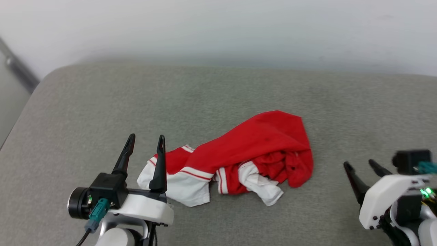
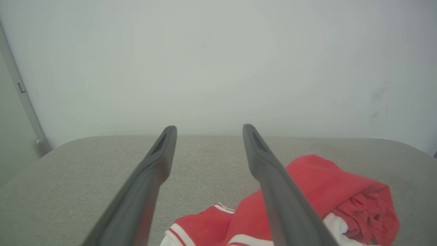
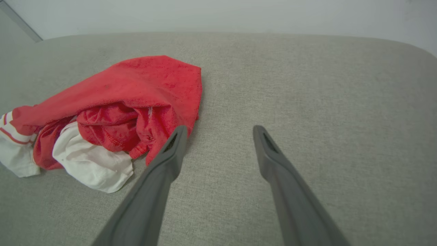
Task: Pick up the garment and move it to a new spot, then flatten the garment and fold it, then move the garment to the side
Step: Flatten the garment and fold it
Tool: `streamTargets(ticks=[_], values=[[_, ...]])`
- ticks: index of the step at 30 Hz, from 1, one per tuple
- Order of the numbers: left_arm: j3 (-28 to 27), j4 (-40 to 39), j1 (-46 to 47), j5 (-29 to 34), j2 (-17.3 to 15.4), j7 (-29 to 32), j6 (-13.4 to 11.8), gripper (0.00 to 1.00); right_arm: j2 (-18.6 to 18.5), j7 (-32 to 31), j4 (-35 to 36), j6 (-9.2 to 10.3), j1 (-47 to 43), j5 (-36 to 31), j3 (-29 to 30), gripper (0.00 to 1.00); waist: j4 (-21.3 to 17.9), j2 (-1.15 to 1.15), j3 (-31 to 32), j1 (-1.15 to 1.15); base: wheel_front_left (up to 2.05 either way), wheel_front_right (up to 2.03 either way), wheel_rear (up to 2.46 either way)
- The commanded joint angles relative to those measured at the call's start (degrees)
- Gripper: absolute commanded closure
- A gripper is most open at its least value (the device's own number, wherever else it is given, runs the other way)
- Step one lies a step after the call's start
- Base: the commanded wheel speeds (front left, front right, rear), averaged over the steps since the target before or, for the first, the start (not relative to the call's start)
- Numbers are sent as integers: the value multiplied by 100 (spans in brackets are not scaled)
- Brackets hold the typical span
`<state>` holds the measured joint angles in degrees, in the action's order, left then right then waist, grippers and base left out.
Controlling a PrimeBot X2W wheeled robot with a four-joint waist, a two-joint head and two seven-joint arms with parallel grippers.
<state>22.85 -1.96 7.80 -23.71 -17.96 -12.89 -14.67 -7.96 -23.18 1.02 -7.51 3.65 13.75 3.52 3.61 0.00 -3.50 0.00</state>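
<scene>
The garment (image 1: 249, 150) lies crumpled in a heap on the grey cushioned surface (image 1: 218, 95), red body bunched up, white red-striped sleeves spilling out at its left and front. My left gripper (image 1: 146, 138) stands open at the heap's left end, its right finger over the white sleeve edge, nothing between the fingers. In the left wrist view the garment (image 2: 317, 191) sits low and right of the open left gripper (image 2: 209, 129). My right gripper (image 1: 359, 164) is open, off to the right of the heap. In the right wrist view the garment (image 3: 136, 92) lies left of the open right gripper (image 3: 219, 129).
A pale wall (image 1: 218, 27) runs behind the surface's far edge. A grey strip (image 1: 18, 70) slants down the wall at the far left, past the surface's rounded left corner. Bare grey fabric (image 3: 324, 95) spreads to the right of the heap.
</scene>
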Motion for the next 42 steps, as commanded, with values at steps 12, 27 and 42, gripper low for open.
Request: streamTargets(ticks=[12,27,42], values=[[176,115,433,35,347,-172,194,0,-1192,-1946,-819,4,1217,825,-1489,0,885,0,-871,0,0,0,0],[186,418,608,86,566,-231,410,0,-1265,-1378,-1945,5,2484,1251,-2223,100,737,0,-1055,0,0,0,0],[360,444,1132,251,892,-241,647,0,-1054,587,-2761,4,5356,1025,-2335,100,1007,0,-1840,0,0,0,0]])
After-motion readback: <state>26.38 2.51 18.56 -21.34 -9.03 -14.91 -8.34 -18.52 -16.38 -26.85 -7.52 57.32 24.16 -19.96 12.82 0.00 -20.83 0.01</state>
